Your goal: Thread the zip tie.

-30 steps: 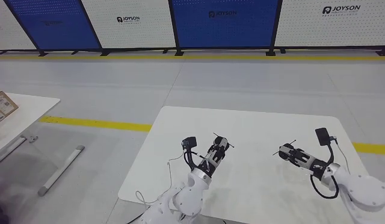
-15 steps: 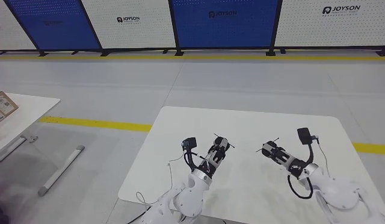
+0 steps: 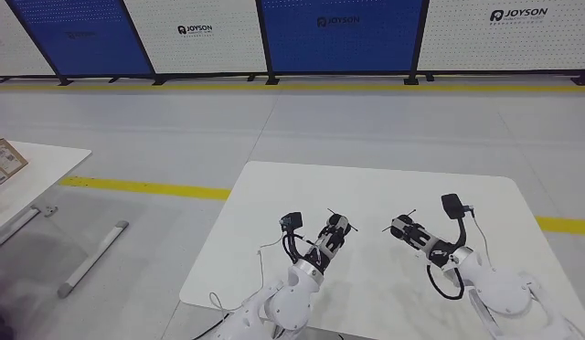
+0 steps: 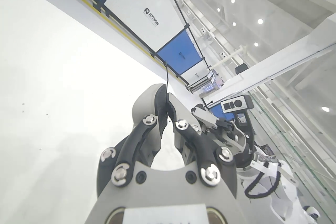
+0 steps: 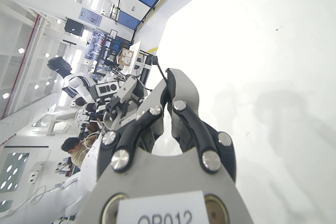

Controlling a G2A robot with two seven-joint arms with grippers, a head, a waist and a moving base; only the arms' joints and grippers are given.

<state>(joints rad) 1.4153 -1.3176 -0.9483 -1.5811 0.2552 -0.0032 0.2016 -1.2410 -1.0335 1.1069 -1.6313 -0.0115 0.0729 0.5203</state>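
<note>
Above the white table (image 3: 384, 189) my left gripper (image 3: 337, 222) (image 4: 166, 93) is shut on a thin black zip tie strap (image 4: 167, 72), whose pointed end sticks out past the fingertips. A short way to its right, my right gripper (image 3: 398, 226) (image 5: 168, 76) is shut on a black zip tie strap with its square head (image 5: 155, 60) poking out away from the left gripper. The two grippers face each other with a small gap between them. I cannot tell whether both ends belong to one tie.
The table's far edge (image 3: 375, 168) and left edge (image 3: 215, 235) border open grey floor with a yellow line (image 3: 146, 187). Another white table corner (image 3: 41, 162) stands far to the left. Blue and white panels (image 3: 338, 20) line the back.
My right arm has moved left, bringing its gripper close to the left one. The left gripper has shifted slightly nearer and keeps its hold.
</note>
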